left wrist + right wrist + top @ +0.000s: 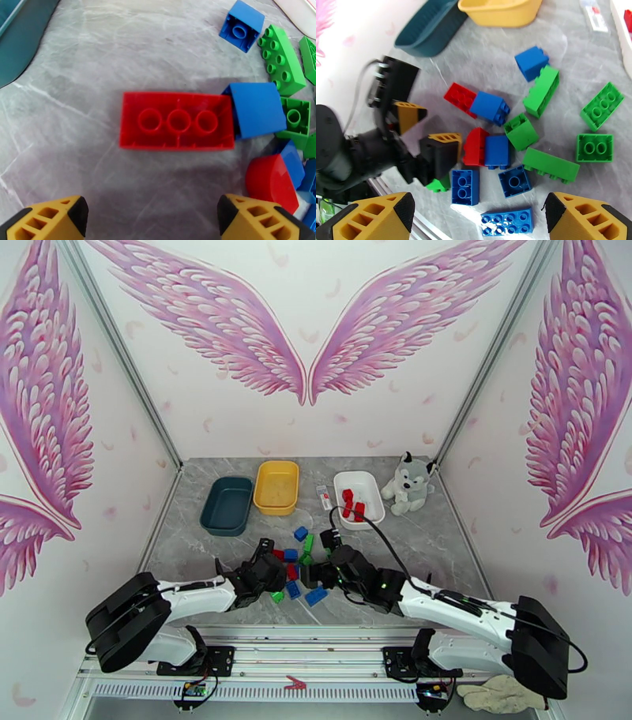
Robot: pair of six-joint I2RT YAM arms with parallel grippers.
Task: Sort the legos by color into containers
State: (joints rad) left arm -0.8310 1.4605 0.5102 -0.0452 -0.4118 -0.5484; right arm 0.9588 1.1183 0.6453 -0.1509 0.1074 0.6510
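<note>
Yellow-tipped, the left end effector (pixel 152 211) stands wide and empty; we find the oblong red plastic lego (pixel 176 120), hollow side up on the grey marbled table (pixel 98 51), just beyond it, long axis left to right, parallel to its opening, right end touching a blue lego (pixel 256 108). We judge the left arm nearer; the right end effector (pixel 478 209) is likewise wide, empty.

A plush husky (pixel 408 482) sits far right on the marble table (pixel 189 556), a white-and-red tube (pixel 324 496) further left.
</note>
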